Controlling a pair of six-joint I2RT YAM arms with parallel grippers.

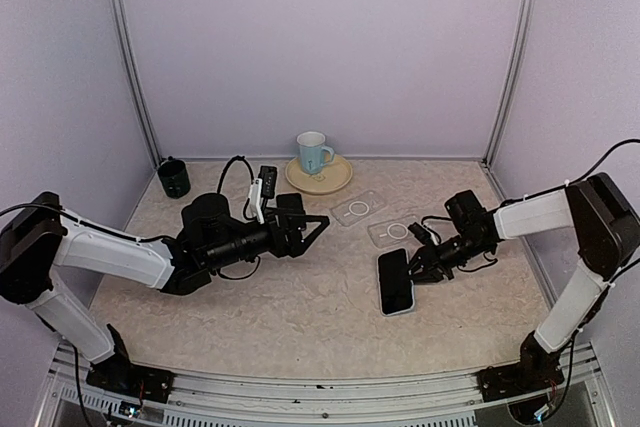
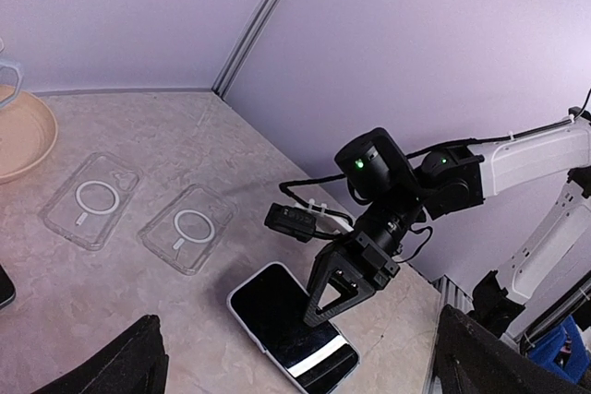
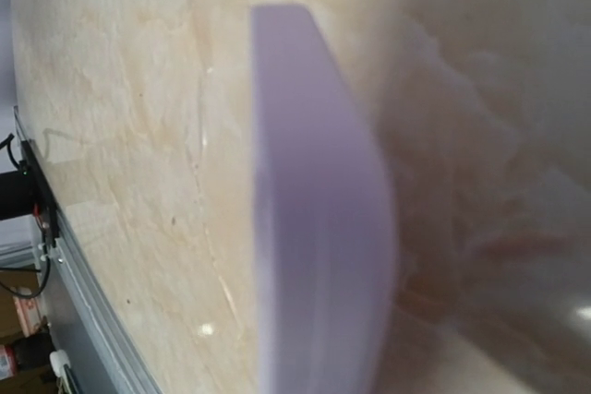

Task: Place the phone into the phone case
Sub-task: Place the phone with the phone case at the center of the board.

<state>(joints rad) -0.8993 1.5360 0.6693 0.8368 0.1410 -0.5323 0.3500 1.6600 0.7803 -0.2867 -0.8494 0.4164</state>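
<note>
Seen from above, the phone (image 1: 396, 282) lies on the table (image 1: 300, 317), just beside the nearer clear case (image 1: 393, 232). The right fingers (image 1: 425, 265) are clenched on its right edge, I think in order to carry it to that case. The left fingers (image 1: 305, 229) stand wide apart with nothing between them, perhaps ready to steady the case. The left wrist view shows this same pinch. The right wrist view is filled by the phone's lilac edge, which fits a grip.
</note>
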